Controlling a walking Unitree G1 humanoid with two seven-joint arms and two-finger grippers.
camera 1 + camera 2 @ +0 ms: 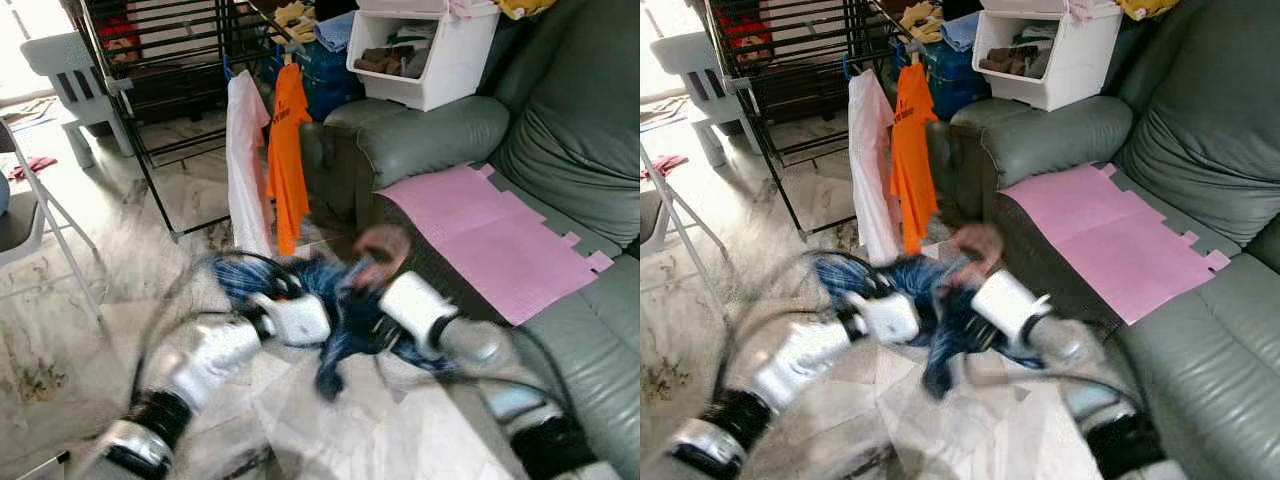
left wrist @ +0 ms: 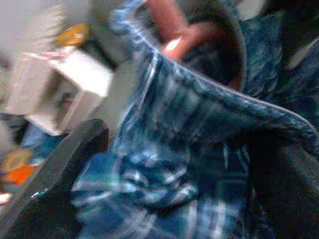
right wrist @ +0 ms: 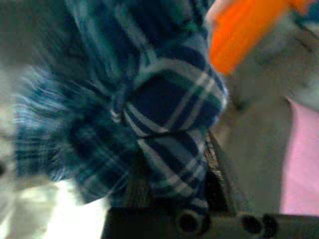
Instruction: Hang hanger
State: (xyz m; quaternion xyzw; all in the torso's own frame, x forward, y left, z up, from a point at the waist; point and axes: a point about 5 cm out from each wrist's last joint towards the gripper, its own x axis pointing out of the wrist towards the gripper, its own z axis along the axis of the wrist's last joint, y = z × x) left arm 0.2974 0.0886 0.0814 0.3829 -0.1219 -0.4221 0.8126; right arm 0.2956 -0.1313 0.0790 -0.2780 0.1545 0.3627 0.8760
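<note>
You have both arms raised in front of the grey sofa (image 1: 560, 130), and the head views are smeared with motion blur around them. Between the two grippers hangs a blue plaid shirt (image 1: 340, 310), bunched low beside the sofa's front edge, above the marble floor (image 1: 150, 250). A reddish-brown hanger (image 2: 187, 37) sits inside the shirt's collar; in the head view it is a brown blur just above the shirt (image 1: 380, 245). Your left gripper (image 1: 300, 318) is pressed into the shirt on the side away from the sofa, and your right gripper (image 1: 405, 300) meets it on the sofa side; the left gripper's fingers stand wide open with cloth between them, but you cannot tell whether the right jaw is closed on the fabric. Beyond the sofa's armrest, an orange shirt (image 1: 288, 160) and a white garment (image 1: 245, 165) hang from a black drying rack (image 1: 170, 60). A pink mat (image 1: 490, 235) lies on the sofa seat, and a white bin (image 1: 425, 55) rests behind the armrest.
</note>
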